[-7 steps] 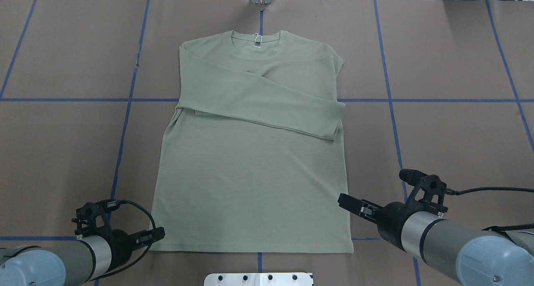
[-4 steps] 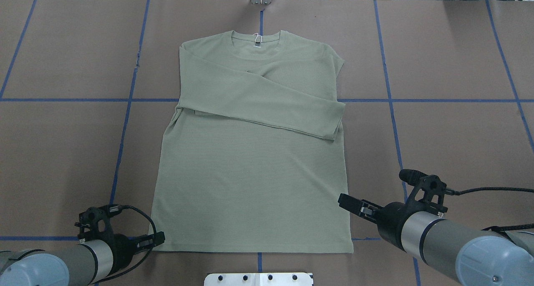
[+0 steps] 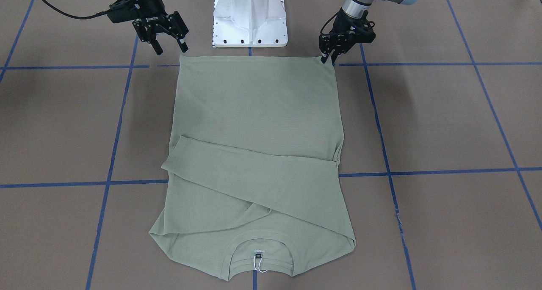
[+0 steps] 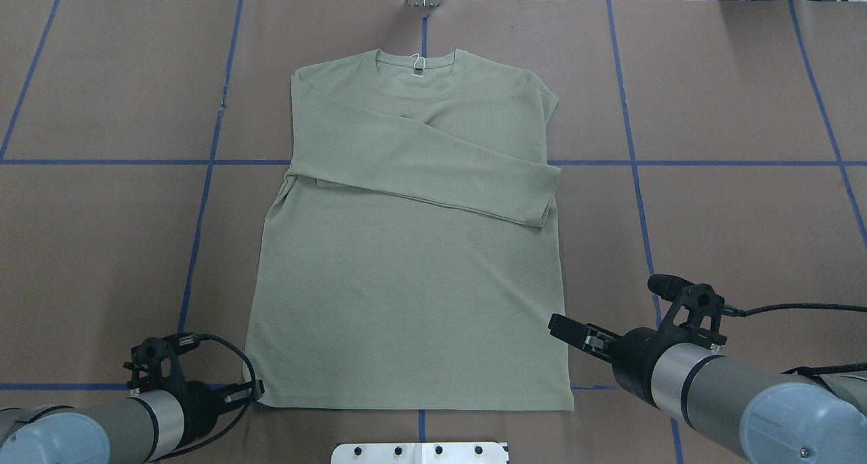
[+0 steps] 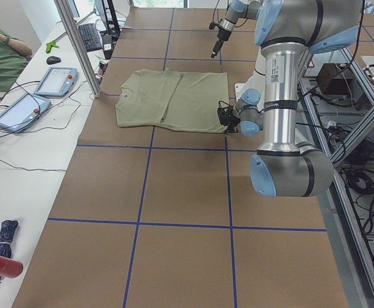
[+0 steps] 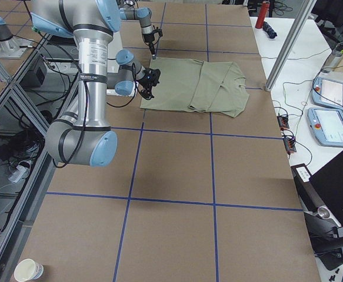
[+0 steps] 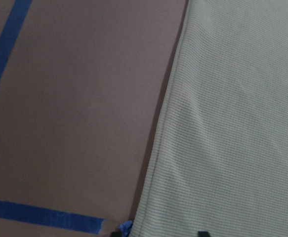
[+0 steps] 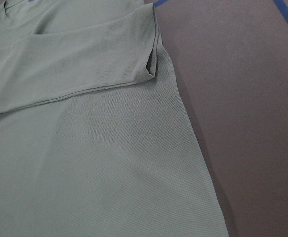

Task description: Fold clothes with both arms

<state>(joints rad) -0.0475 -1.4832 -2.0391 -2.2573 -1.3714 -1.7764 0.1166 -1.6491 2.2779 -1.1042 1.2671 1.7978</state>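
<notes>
My left claw (image 3: pixel 327 57) is down at the near left corner of the shirt (image 4: pixel 406 281). The wrist view shows only two dark tips, set apart, with the side edge running between them, so I take it to be unclosed, though that view is poor. My right claw (image 3: pixel 171 49) has its fingers spread wide and hangs just beside the other corner of the hem (image 4: pixel 406 407), not on the cloth.

The shirt lies flat on the tabletop (image 4: pixel 731 213), neck away from me, with the sleeves (image 4: pixel 433 173) crossed over the chest.

The risks as I see them:
- The left claw may pinch one layer only.
- It may shove the corner into a wrinkle.
- Since the claws sit unevenly, lifting would skew the fold and slide the loose sleeves off.
</notes>
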